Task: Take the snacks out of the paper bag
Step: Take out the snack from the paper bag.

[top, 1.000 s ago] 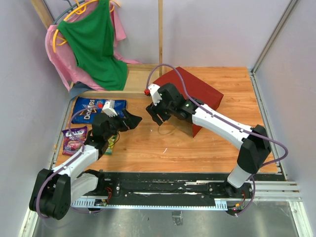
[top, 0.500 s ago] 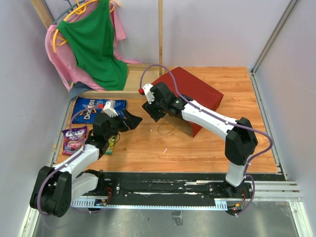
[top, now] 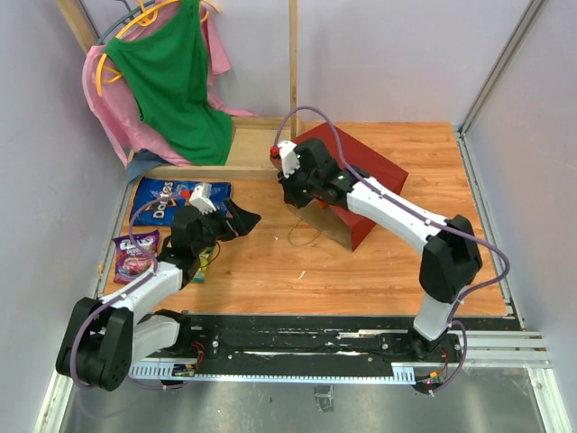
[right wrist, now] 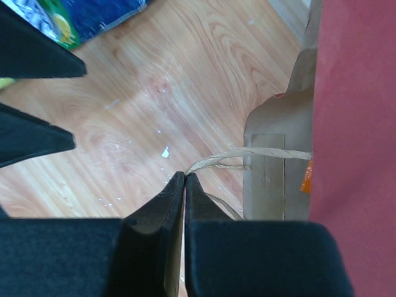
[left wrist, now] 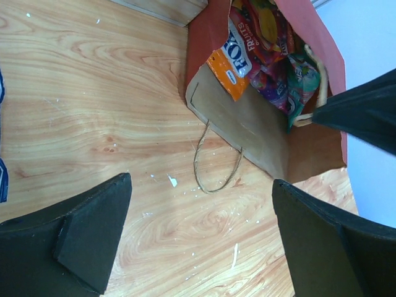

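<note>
Wooden table (top: 270, 271): paper bag (top: 361, 167) lies on its side, centre frame, with several snacks (left wrist: 272, 62) left inside. 3 lie out, far left: Doritos bag (top: 162, 200), purple packet (top: 135, 254), green packet. Right gripper (right wrist: 184, 176) pinches the cord handle (right wrist: 260, 153); left gripper (top: 239, 219) gapes, empty.
</note>
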